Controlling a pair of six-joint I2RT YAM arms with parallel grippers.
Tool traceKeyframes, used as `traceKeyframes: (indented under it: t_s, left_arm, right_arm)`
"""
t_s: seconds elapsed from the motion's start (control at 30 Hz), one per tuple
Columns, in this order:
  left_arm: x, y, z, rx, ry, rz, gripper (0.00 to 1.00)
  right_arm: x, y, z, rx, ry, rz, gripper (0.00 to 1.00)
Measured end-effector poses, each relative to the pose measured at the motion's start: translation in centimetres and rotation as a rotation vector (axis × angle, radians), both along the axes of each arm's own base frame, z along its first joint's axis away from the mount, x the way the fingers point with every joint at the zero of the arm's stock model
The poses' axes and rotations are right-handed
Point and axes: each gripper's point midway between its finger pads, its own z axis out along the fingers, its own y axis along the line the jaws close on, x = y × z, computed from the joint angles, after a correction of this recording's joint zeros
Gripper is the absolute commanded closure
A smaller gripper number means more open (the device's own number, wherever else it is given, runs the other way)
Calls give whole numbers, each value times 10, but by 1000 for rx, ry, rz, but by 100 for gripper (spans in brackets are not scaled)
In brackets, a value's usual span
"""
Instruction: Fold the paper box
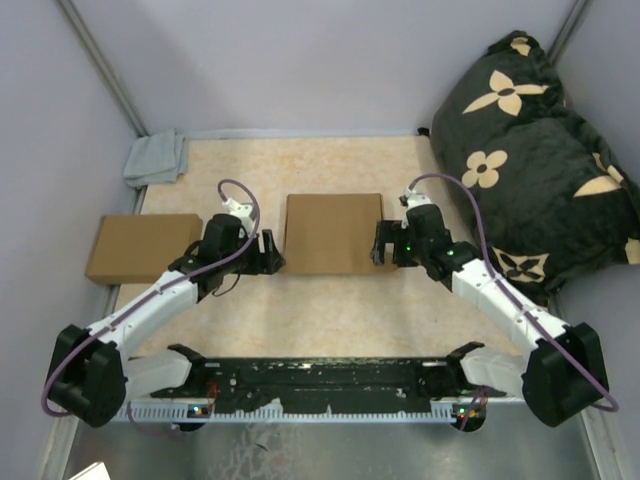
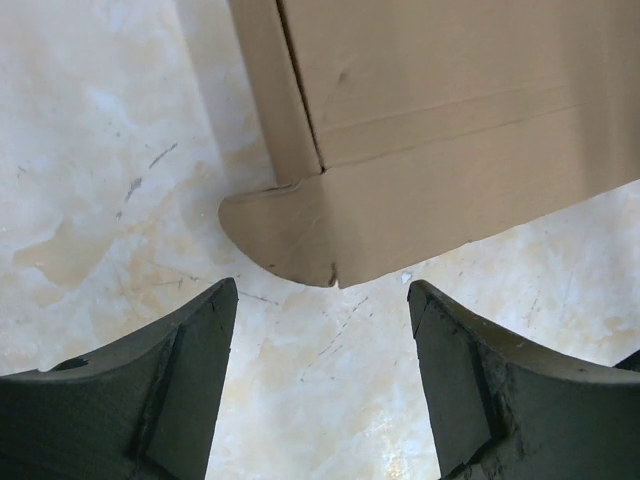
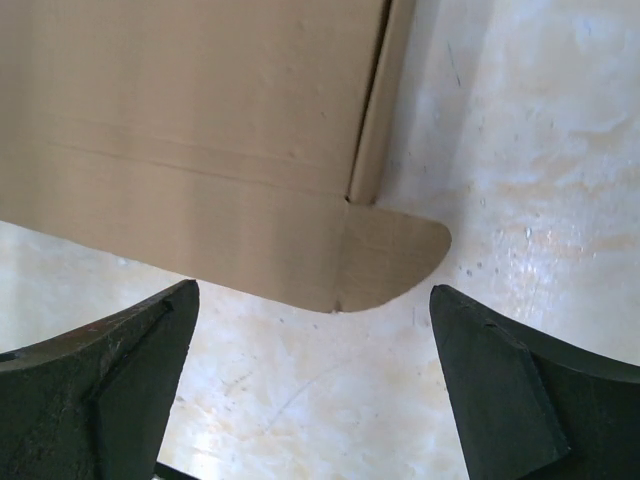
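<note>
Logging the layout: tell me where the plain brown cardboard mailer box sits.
Top view: the plain brown cardboard mailer box lies centred between the left arm's fingers and the right arm's fingers; a second flat brown cardboard box lies further left.

Most of the paper box [image 2: 450,100] beyond the 2 wrist views' upper edges

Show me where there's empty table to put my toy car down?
Two bare patches: the table strip between the paper box and the arm bases, and the far strip between the grey cloth and the pillow. Crowded: beside the box, where the left claw and right claw sit open.
</note>
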Motion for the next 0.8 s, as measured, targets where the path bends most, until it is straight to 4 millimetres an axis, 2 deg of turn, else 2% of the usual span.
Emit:
traceKeyframes:
  t_s: [0.07, 0.13, 0.33, 0.8]
  left_arm:
    - [-5, 2, -12, 12, 31, 3, 25]
    - [-3, 1, -12, 12, 32, 3, 25]
    - [8, -6, -14, 16, 57, -3, 26]
    - [5, -10, -40, 39, 138, -18, 29]
  right_arm:
    - [-4, -3, -17, -26, 47, -3, 1]
    - [-6, -4, -23, -36, 63, -5, 1]
    - [-5, -4, -25, -38, 62, -4, 1]
    - [2, -1, -46, -74, 95, 15, 1]
